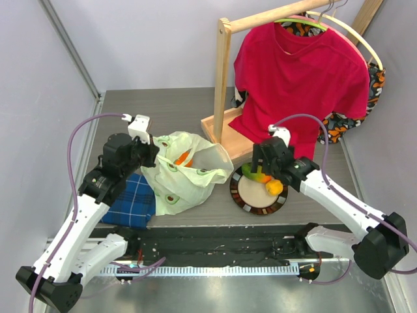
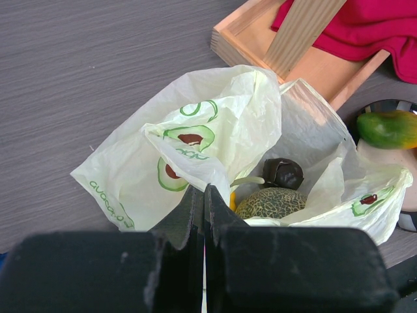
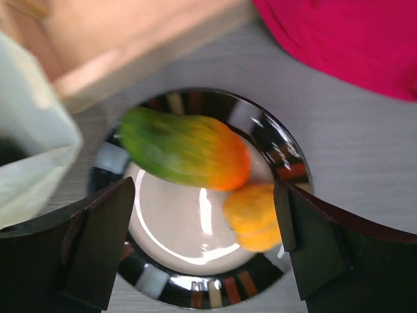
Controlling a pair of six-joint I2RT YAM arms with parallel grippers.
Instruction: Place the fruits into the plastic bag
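Note:
The plastic bag (image 1: 186, 171) lies open on the table, pale yellow-green with avocado prints. My left gripper (image 2: 204, 192) is shut on the bag's left edge and holds it up. Inside the bag I see the netted melon (image 2: 270, 203), a dark purple piece (image 2: 283, 173) and an orange piece (image 1: 184, 157). My right gripper (image 3: 205, 225) is open and empty, hovering over the dark plate (image 3: 163, 290). On the plate lie a green-to-orange fruit (image 3: 182, 149) and a yellow pepper-like piece (image 3: 254, 215).
A blue plaid cloth (image 1: 133, 201) lies left of the bag under my left arm. A wooden rack base (image 1: 225, 130) with an upright post stands behind the bag and plate. A red shirt (image 1: 303, 78) hangs from the rack at the right.

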